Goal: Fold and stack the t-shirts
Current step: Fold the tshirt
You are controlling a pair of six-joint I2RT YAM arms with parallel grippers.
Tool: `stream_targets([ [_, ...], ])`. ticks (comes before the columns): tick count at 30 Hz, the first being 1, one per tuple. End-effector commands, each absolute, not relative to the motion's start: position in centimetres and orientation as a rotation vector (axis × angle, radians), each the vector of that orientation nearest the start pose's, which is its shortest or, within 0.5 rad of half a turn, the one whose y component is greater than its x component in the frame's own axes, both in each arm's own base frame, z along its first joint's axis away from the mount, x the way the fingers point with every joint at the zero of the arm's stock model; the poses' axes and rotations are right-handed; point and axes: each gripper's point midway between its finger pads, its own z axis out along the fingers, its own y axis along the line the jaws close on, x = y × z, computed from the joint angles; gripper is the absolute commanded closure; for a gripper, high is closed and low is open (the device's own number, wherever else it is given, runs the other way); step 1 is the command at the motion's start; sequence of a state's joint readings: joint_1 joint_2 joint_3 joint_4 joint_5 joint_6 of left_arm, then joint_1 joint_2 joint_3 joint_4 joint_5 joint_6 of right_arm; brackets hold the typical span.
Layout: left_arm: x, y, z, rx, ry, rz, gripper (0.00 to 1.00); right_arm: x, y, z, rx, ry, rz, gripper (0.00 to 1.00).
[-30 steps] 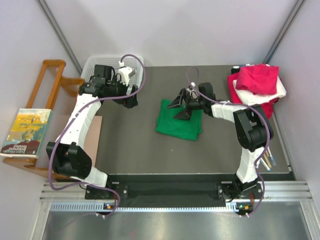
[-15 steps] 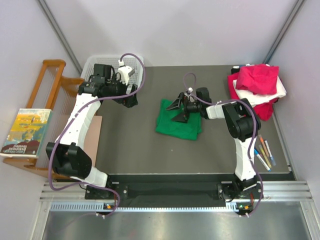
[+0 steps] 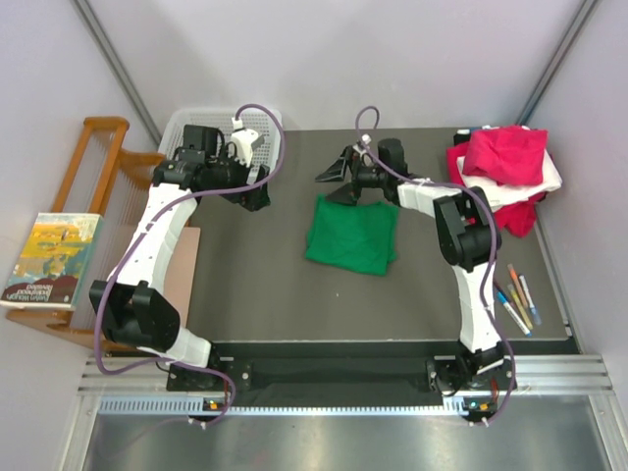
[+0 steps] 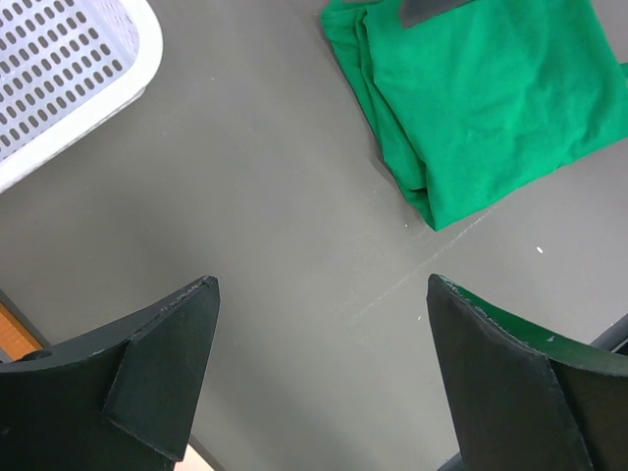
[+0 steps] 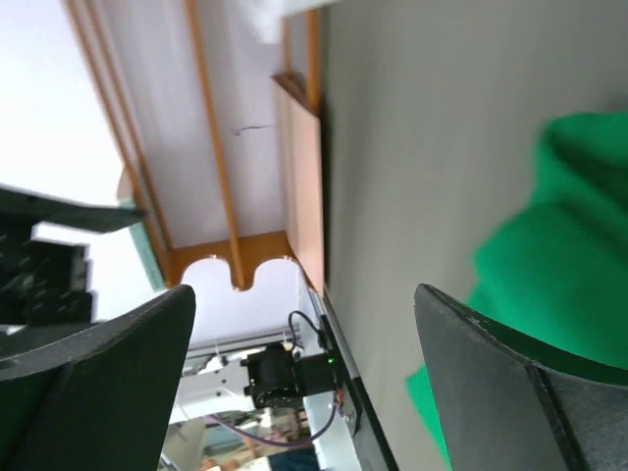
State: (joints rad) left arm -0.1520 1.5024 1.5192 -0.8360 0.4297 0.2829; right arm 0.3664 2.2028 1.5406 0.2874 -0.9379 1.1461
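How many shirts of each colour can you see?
Green shirt: 1
Pink shirt: 1
White shirt: 1
Red shirt: 1
Total: 4 shirts

Shows a basket at the bench's far-left corner, a wooden rack left of it carrying a book, and pens by the right edge.

A green t-shirt, magenta t-shirt, white basket, seemingly dark grey table.
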Motion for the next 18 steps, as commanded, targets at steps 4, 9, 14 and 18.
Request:
stream_targets([
  [4, 36.4, -12.2, 27.5, 0.705, 2.137, -0.442, 0.09, 44.0, 34.2, 6.5, 0.313, 2.454, 1.791, 0.07],
  [9, 36.2, -12.6, 27.4, 0.708, 2.136, -0.472, 0.09, 44.3, 33.7, 6.0, 0.324, 2.462, 1.782, 0.07],
  [14, 36.0, -12.6, 27.3, 0.711, 2.137, -0.48, 0.09, 45.2, 32.7, 10.8, 0.21, 2.383, 1.763, 0.07],
  [18, 35.9, -12.6, 27.4, 0.711, 2.136, -0.479, 0.09, 44.8, 30.1, 13.9, 0.172, 2.33, 1.719, 0.07],
])
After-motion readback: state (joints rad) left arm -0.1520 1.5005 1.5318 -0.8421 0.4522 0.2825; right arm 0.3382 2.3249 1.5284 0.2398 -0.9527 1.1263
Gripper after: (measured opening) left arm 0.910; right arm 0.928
